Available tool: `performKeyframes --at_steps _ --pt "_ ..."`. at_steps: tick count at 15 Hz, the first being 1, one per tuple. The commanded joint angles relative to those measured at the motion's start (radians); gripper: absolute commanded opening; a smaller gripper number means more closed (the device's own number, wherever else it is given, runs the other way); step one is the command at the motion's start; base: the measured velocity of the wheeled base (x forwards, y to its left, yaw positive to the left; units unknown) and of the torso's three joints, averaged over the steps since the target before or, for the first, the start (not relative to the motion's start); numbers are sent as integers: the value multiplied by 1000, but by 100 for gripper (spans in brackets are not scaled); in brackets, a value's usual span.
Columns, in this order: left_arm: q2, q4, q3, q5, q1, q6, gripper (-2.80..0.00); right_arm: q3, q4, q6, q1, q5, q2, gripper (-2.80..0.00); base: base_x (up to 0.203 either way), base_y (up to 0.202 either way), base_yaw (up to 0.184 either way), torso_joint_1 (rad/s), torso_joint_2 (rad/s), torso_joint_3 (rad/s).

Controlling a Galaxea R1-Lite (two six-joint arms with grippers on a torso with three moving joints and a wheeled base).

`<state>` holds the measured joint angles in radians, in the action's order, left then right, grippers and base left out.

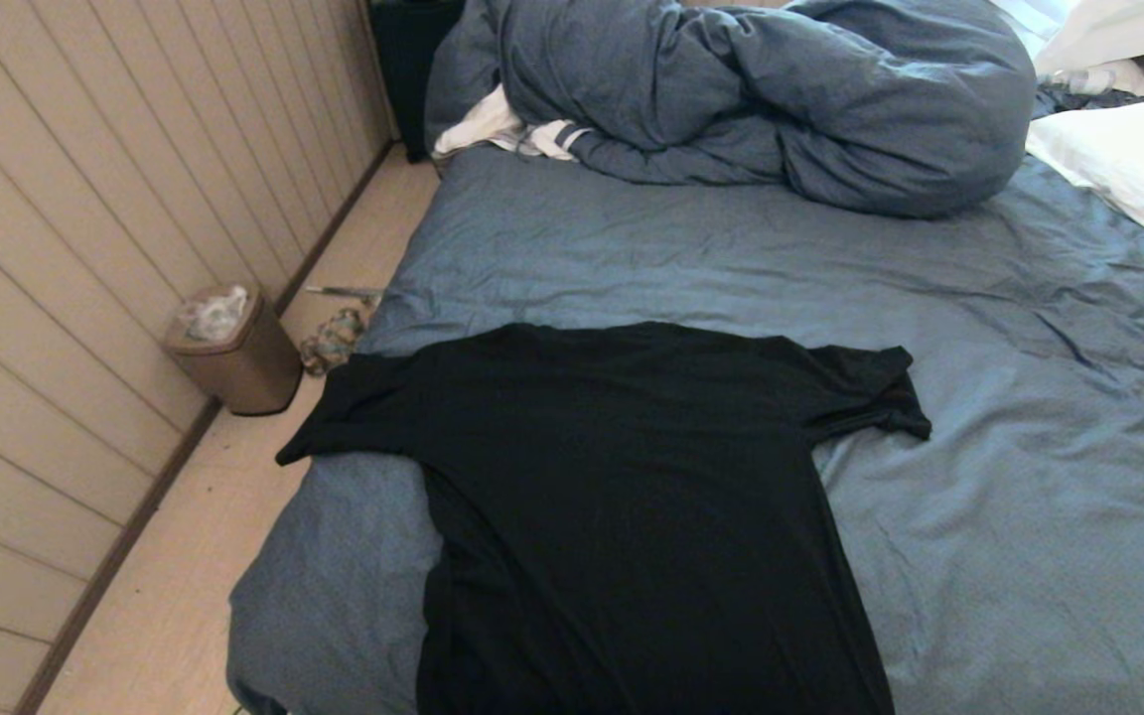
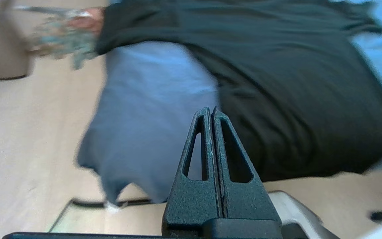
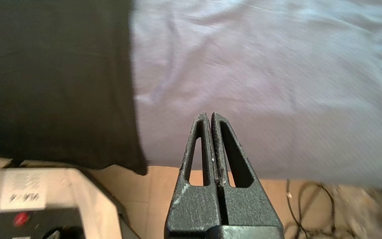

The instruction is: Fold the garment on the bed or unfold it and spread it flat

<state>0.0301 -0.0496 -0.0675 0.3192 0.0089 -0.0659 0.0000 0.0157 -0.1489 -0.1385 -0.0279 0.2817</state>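
Underneath: wrinkled bed (image 1: 1029, 477), garment (image 1: 632, 497) flat; bin (image 1: 234, 348) beside wall (image 1: 85, 199).

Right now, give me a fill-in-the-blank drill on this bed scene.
1. The T-shirt lying spread on the bed is ____ in colour.
2. One sleeve hangs past the bed's ____ edge.
3. The left gripper and right gripper are both ____.
4. The bin stands on the ____.

Missing: black; left; shut; floor

A home bedroom: bed (image 1: 691, 258), bunched duvet (image 1: 761, 89), pillow (image 1: 1128, 169), small bin (image 1: 234, 348).
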Motion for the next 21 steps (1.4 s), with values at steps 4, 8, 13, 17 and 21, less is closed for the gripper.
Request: performKeyframes --at_steps 4,8,13,17,21 --pt "75 -20 -10 90 0 -7 -280 -1 2 1 197 -1 -16 -280 0 0 0 0 0 0" --pt "-30 -77 -22 -196 0 31 -280 -2 3 4 160 0 -173 -280 0 0 0 0 0 0" --pt "-32 139 106 -300 0 166 -280 0 3 35 143 6 -272 -280 0 0 0 0 0 0" --pt "-30 112 106 -298 -1 163 -280 0 4 49 146 6 -272 -280 0 0 0 0 0 0" --pt "-30 120 105 -299 -3 133 -280 0 4 89 146 12 -272 -280 0 0 0 0 0 0"
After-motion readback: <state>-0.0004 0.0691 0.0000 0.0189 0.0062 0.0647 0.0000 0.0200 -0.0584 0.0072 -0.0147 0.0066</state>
